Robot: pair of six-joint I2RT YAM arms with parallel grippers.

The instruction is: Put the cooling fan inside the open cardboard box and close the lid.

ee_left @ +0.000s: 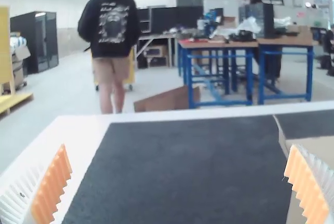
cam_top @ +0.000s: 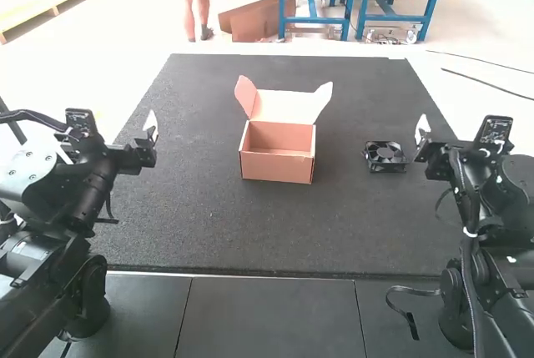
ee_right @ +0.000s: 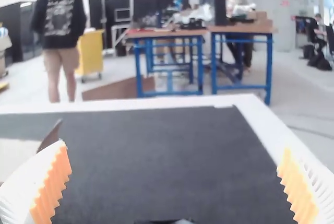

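Note:
The open cardboard box (cam_top: 278, 151) stands in the middle of the black mat (cam_top: 200, 199), lid and side flaps upright at its far side. A small black cooling fan (cam_top: 385, 156) lies flat on the mat to the box's right. My right gripper (cam_top: 424, 139) hovers just right of the fan, open and holding nothing; in its wrist view the orange pads (ee_right: 49, 185) are wide apart and the fan's edge (ee_right: 162, 221) shows low between them. My left gripper (cam_top: 149, 138) hangs over the mat's left edge, well left of the box, open with spread pads (ee_left: 49, 190).
The mat covers most of the table, with a pale rim (cam_top: 100, 66) around it. A flap of the box (ee_left: 313, 145) shows in the left wrist view, and another flap (ee_right: 51, 134) in the right wrist view. Bare mat lies between box and left gripper.

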